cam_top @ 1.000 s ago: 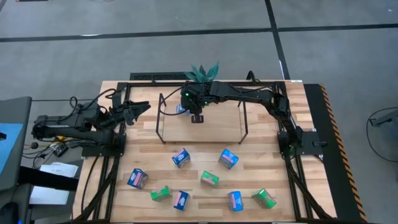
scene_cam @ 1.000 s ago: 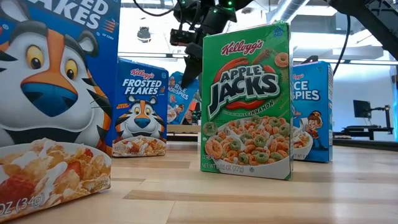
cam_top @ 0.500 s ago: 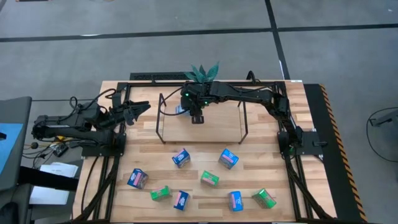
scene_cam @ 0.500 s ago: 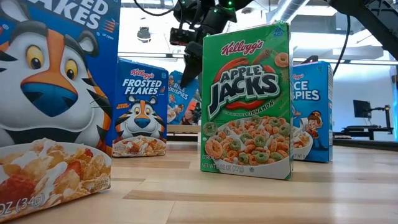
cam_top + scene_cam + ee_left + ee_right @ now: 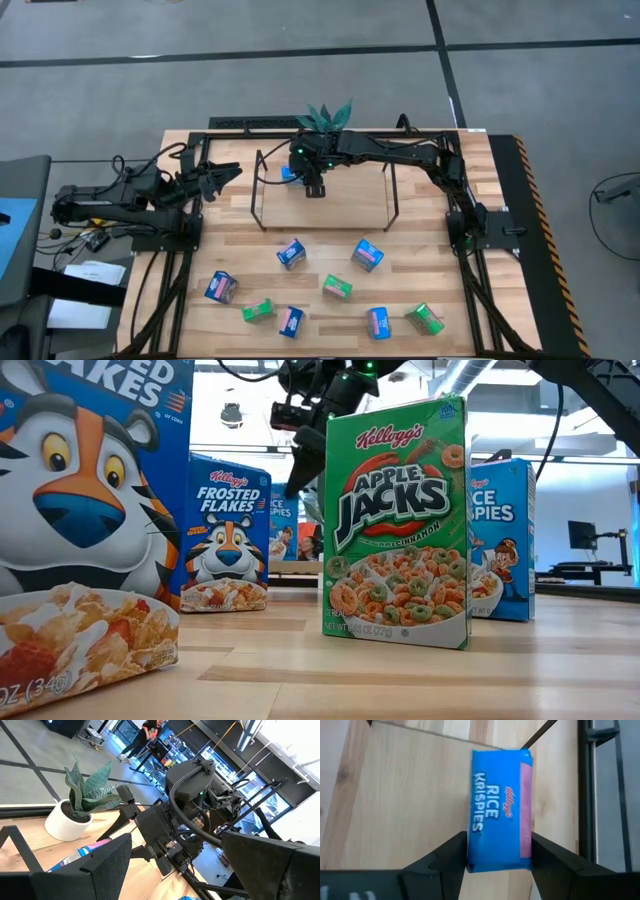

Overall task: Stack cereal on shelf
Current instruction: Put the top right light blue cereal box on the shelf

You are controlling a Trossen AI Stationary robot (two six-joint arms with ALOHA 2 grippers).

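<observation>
Over the shelf's (image 5: 350, 205) far left corner, our right pincer (image 5: 313, 187) stands parted around the Rice Krispies box (image 5: 500, 807) lying on the board; we judge it released. Next, we lift clear for another box.

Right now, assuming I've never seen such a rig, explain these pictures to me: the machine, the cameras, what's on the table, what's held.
The machine is two dark robot arms bolted to a slatted wooden table. One camera looks straight down, one sits at table height, and one rides on each wrist. The grasping part of each arm is its end effector.

The right end effector is over the low light-wood shelf in a black wire frame, at a small blue Rice Krispies cardboard box lying on the board. Whether it grips the box, I cannot tell.

The left end effector waits open at the table's left and holds nothing.

Eight more small blue and green cereal boxes lie scattered in front of the shelf.
</observation>
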